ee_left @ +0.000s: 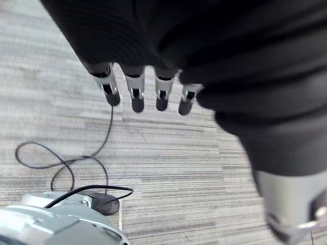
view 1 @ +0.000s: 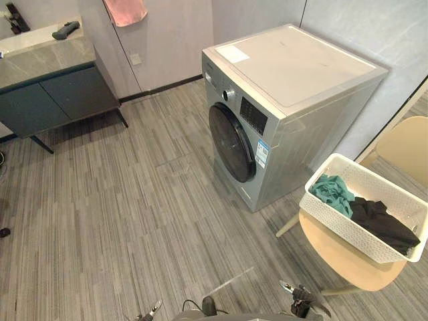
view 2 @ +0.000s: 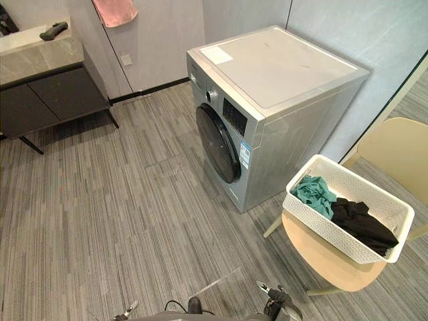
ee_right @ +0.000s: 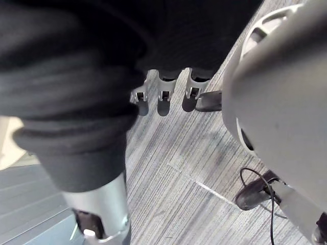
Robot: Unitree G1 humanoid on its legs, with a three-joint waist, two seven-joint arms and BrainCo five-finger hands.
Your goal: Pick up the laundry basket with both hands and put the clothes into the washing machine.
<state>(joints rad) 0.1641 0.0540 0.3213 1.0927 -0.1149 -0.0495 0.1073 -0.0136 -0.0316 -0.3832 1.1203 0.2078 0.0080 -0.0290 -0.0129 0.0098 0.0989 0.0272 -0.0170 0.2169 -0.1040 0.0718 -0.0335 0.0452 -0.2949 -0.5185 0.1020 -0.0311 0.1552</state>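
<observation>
A white perforated laundry basket (view 1: 334, 217) rests on a round beige seat (view 1: 334, 257) at the right. A teal garment (view 1: 332, 192) and a black garment (view 1: 382, 222) lie inside it. To its left stands the silver washing machine (view 1: 287, 107), its dark round door (view 1: 231, 142) shut and facing the open floor. My left hand (ee_left: 135, 92) hangs over the striped floor with relaxed fingers and holds nothing. My right hand (ee_right: 164, 94) hangs the same way, open, far from the basket.
A dark cabinet (view 1: 57, 97) with a stone top stands at the back left, and a pink towel (view 1: 126, 11) hangs on the wall. The beige chair's backrest rises behind the basket. Grey striped floor (view 1: 134, 214) stretches before the machine.
</observation>
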